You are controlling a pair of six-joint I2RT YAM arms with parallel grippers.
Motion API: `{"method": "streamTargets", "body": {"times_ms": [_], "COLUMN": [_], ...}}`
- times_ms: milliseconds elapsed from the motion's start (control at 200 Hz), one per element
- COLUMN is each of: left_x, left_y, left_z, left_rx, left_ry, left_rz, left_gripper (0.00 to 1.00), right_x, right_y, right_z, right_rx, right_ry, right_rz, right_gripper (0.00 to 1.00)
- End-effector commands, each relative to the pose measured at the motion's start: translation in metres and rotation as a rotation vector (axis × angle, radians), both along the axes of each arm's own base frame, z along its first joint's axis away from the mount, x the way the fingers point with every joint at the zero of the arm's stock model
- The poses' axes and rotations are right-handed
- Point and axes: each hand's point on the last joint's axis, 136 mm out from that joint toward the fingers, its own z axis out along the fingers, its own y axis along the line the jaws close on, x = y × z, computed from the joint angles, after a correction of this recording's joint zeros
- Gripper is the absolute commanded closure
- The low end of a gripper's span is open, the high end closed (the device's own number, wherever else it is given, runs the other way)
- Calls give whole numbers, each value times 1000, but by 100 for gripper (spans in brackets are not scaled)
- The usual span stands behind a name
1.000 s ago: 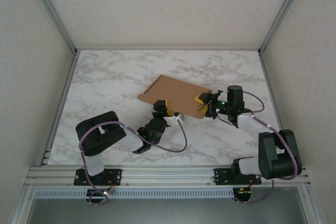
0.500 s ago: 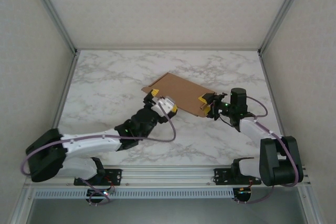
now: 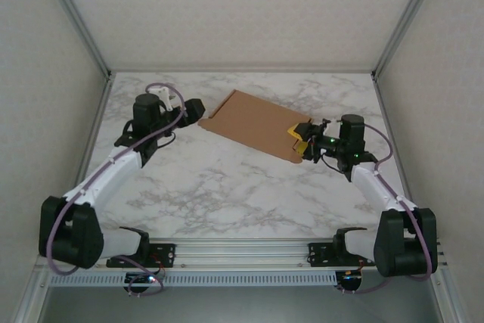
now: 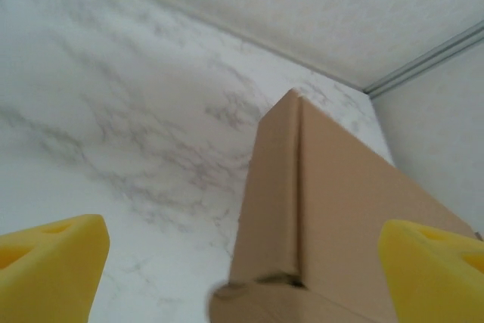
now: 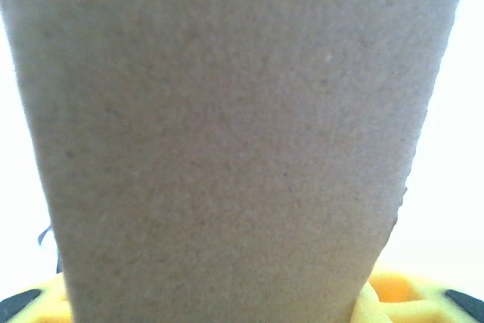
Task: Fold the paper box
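Flat brown cardboard paper box (image 3: 253, 125) held above marbled table (image 3: 227, 187).

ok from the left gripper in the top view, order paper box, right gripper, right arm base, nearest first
1. paper box, right beside it
2. right gripper, on the box's right end
3. right arm base, near edge, right

Above the surface (image 3: 227, 187), toward its far middle: the paper box (image 3: 253, 122). Just left of the box's left corner, the left gripper (image 3: 195, 109), jaws spread wide and facing the cardboard. At the box's near right corner, the right gripper (image 3: 301, 135), jaws clamped over the edge.
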Motion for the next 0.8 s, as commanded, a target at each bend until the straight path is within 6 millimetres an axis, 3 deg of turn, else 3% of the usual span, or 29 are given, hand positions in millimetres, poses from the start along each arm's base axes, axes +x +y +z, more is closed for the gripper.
{"method": "streamTargets", "body": {"times_ms": [0,230,401,606,796], "left_x": [-10,-28,-46,-66,-74], "left_y": [-19,-32,-38,-60,-70], "left_z": [0,33,15,-1,10], "left_rx": [-266,-437,-471,-531,-619], "left_ry": [134,48,98,161,144], "left_rz": [-155,-265,-284,-336,-369], "left_gripper": [9,9,11,13,19], "right_x": [-17,-32,-37,-33,-32], "right_y": [5,7,6,6,5], "right_z": [22,28,30,29,27], "right_rx": [4,0,0,10,10], "right_ry": [-89,-111,-120,-115,-111], "right_rz": [123,195,214,209,202], "right_gripper": [65,65,64,64,65]}}
